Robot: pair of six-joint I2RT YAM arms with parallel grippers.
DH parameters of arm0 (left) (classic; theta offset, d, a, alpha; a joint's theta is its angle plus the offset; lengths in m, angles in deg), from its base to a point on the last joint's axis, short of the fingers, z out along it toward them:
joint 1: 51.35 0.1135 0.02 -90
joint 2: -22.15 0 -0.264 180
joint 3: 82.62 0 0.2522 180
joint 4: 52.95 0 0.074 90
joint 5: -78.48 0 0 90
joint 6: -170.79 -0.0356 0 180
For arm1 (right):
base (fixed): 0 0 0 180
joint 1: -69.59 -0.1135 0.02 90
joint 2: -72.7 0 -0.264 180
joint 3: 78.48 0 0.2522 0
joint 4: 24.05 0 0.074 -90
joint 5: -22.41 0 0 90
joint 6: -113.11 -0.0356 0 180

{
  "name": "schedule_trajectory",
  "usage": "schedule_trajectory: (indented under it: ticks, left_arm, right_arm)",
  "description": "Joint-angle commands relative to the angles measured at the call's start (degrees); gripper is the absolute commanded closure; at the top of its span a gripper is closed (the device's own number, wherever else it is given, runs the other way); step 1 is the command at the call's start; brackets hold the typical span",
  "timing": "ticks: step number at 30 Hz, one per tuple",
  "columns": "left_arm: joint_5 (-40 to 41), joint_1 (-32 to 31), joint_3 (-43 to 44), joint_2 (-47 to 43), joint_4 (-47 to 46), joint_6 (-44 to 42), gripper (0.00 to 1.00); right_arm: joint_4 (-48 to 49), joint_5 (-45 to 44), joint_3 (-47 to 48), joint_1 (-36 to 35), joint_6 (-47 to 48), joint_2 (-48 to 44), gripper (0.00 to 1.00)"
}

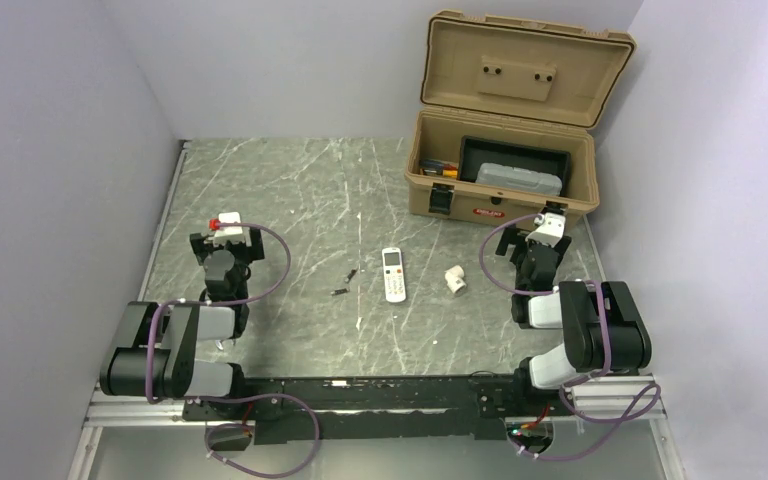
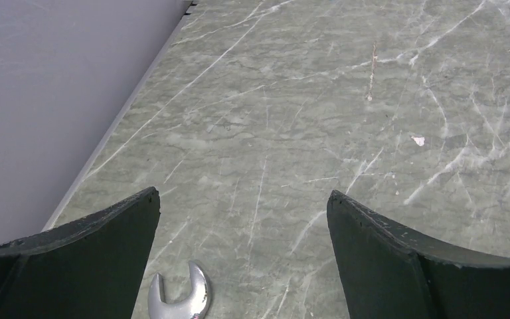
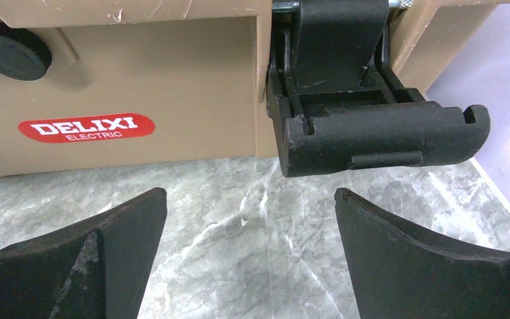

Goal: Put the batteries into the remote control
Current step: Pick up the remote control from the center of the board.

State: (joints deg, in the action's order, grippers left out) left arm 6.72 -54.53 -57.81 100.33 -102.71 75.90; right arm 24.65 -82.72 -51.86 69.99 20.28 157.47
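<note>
The left hand (image 2: 242,199) and right hand (image 3: 251,196) stand wide and empty. The remote control (image 1: 393,274) and batteries (image 1: 351,272) lie on the desk (image 1: 290,200) between them.

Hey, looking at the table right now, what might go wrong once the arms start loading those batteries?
1. The batteries are tiny and lie flat on the table; a clumsy pinch may roll them away.
2. The remote control seems button-side up, so it likely needs flipping.
3. The right gripper faces the toolbox latch closely and might snag.
</note>
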Motion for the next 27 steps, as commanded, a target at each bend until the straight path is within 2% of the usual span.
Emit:
schedule_trajectory:
  ticks: [1,13,17,19,23,26,27]
  left_arm:
    - [-0.7,0.3,0.5,-0.4,-1.3,0.6,0.01]
    - [-0.8,0.3,0.7,-0.4,-0.9,0.8,0.01]
    - [2.1,0.0,-0.6,-0.8,-3.5,1.2,0.01]
    - [3.6,0.0,-0.6,-2.5,-1.3,2.3,0.01]
    - [3.7,-0.7,-1.0,-4.4,-1.5,1.0,0.01]
    - [4.9,-0.9,1.6,-8.5,7.6,1.9,0.01]
    - [5.5,-1.0,2.9,-10.2,13.3,2.9,0.01]
  right_arm:
    - [2.5,-1.0,1.0,-0.1,-0.5,0.2,0.00]
    - [2.6,-0.3,0.9,-0.1,-0.8,0.1,0.00]
    - [4.9,3.3,-0.4,-0.1,1.6,-0.5,0.00]
    - [4.0,2.2,-1.0,-0.1,1.0,-2.6,0.00]
    - [-12.1,-1.2,2.5,-0.1,-0.2,-12.5,0.00]
    - [-18.9,-0.7,2.8,-0.1,-1.7,-18.2,0.00]
    - [-21.4,-0.3,2.8,-0.1,-2.6,-20.2,0.00]
